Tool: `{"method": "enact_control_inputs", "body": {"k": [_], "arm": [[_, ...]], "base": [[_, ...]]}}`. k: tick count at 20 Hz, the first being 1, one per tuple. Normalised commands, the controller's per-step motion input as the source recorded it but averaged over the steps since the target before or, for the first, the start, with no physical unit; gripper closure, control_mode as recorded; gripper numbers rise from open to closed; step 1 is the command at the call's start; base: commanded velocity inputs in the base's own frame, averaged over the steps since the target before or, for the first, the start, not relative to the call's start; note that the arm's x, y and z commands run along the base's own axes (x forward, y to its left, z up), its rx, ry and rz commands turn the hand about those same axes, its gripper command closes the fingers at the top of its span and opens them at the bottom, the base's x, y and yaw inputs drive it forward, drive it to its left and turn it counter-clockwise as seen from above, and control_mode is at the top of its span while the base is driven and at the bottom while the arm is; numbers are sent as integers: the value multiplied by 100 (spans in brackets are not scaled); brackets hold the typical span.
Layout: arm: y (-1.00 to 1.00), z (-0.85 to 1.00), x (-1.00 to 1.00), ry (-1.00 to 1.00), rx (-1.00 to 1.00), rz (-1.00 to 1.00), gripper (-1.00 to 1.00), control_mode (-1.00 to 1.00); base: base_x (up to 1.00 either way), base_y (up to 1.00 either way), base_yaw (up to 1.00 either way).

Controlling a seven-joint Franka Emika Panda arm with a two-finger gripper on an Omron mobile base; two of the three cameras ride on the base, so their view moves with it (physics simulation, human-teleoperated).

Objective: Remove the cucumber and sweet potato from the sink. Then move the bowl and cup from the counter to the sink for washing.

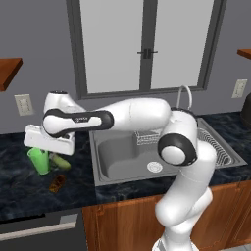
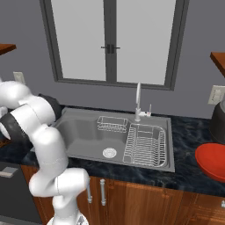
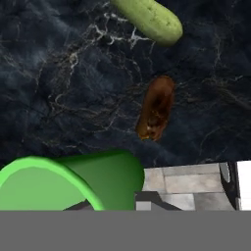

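one cup (image 3: 73,184), one cucumber (image 3: 149,18)

Glossy dark marble counter (image 3: 59,98), brushed steel sink (image 1: 117,162), wooden cabinets (image 1: 122,225).

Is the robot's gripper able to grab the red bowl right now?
Probably not yet. The gripper is shut on the green cup, left of the sink. The red bowl sits on the counter right of the sink.
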Motion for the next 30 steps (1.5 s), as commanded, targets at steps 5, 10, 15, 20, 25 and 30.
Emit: {"method": "enact_control_inputs", "body": {"k": [5, 10, 15, 20, 25, 30], "arm": [[-39, 33, -10, -6, 0, 0, 100, -100], [-42, 29, -9, -1, 1, -2, 100, -100], [-45, 21, -7, 0, 4, -4, 100, -100], [-44, 15, -3, 0, 5, -3, 100, -100], [-44, 9, 0, 0, 4, -1, 100, -100], [-44, 6, 0, 0, 1, -2, 100, -100]], "base": [[0, 0, 0], [0, 0, 0], [0, 0, 0], [0, 0, 0], [0, 0, 0], [0, 0, 0]]}}
